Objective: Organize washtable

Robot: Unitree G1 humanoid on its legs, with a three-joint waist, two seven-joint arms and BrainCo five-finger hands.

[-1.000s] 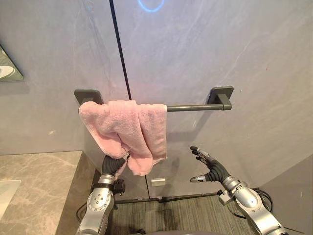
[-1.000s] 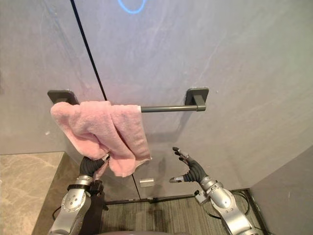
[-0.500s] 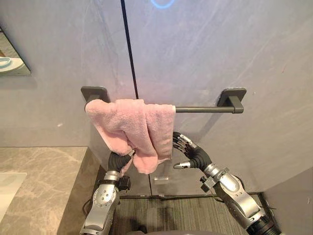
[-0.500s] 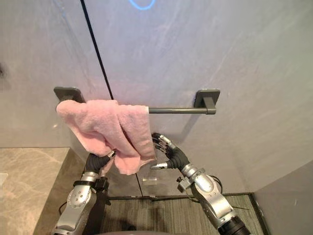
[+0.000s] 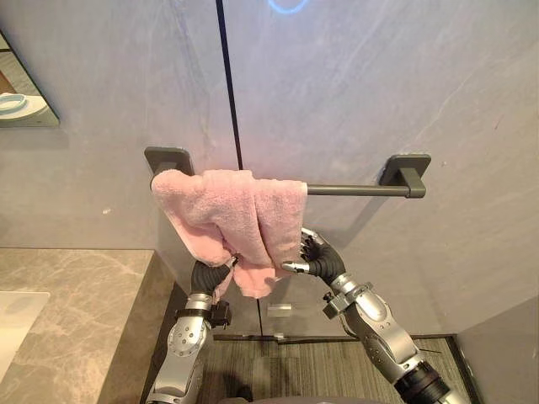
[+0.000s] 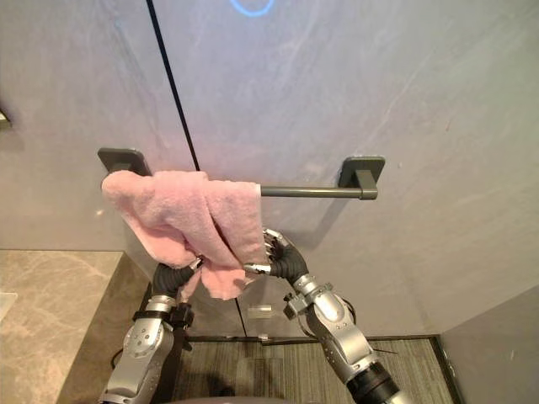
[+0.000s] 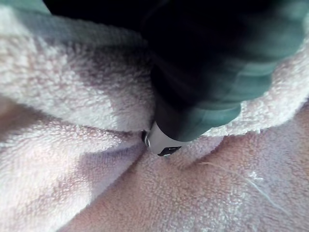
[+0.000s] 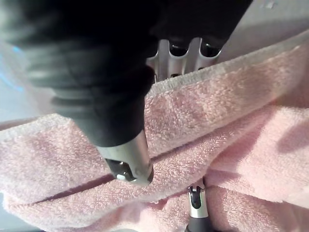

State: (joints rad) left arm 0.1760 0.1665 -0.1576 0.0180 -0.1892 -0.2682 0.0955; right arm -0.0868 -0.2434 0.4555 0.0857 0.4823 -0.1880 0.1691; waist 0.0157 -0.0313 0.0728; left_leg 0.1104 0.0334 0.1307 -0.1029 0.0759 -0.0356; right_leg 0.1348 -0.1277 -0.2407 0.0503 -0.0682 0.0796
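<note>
The right hand (image 5: 316, 257), centre frame, is closing on the side edge of the pink towel (image 5: 227, 210) bunched at the bar's (image 5: 354, 190) left end, likely to spread it rightward. Beneath, the left hand (image 5: 207, 276) is buried in the cloth, its grip unclear.

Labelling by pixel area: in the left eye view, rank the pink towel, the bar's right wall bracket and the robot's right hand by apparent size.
1. Pink terry towel: clearly largest.
2. Right hand.
3. Dark square right bracket: smallest.
</note>
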